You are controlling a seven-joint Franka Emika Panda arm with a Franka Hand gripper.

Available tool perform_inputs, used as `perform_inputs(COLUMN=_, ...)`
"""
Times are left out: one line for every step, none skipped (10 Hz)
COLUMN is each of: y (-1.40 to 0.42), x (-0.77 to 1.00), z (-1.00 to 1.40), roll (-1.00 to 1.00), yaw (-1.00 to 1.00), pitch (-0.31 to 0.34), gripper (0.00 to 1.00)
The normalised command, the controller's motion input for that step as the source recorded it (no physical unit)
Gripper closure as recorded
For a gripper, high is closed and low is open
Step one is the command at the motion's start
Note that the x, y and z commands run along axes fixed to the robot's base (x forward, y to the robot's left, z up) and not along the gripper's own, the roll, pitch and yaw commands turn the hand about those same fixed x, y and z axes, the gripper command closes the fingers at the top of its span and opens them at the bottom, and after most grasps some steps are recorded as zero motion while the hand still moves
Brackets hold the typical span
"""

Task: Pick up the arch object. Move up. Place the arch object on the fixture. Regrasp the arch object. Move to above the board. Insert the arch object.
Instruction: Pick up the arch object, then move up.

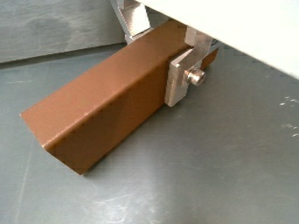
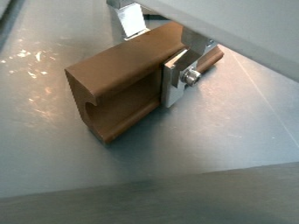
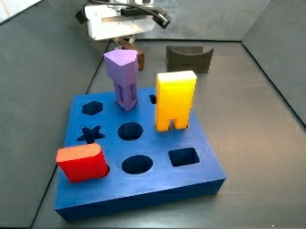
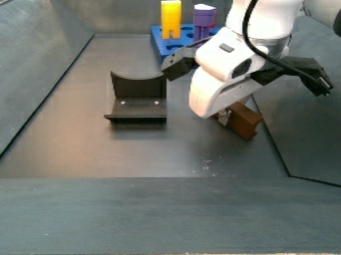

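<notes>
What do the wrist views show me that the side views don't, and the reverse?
Only the wrist views: the gripper has its silver fingers shut on the arch object, with the block's channelled end face visible. Only the side views: the blue board with the purple post, yellow block and red block, and the fixture apart from the arm. Shared: the brown arch object low over the grey floor.
</notes>
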Motion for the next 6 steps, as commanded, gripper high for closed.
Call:
perform_inputs(y=0.00, x=0.00, z=0.00, roll=0.00, yaw=0.00, pitch=0.000, gripper=1.00)
perform_inputs(y=0.00, x=0.00, z=0.00, roll=0.00, yaw=0.00, pitch=0.000, gripper=1.00)
perform_inputs(y=0.00, x=0.00, z=0.00, roll=0.00, yaw=0.00, pitch=0.000, gripper=1.00)
perform_inputs(y=0.00, x=0.00, z=0.00, roll=0.00, yaw=0.00, pitch=0.000, gripper=1.00)
perform_inputs(y=0.00, x=0.00, z=0.00, roll=0.00, yaw=0.00, pitch=0.000, gripper=1.00)
perform_inputs(y=0.00, x=0.00, z=0.83, roll=0.00, yaw=0.00, pitch=0.000, gripper=1.00)
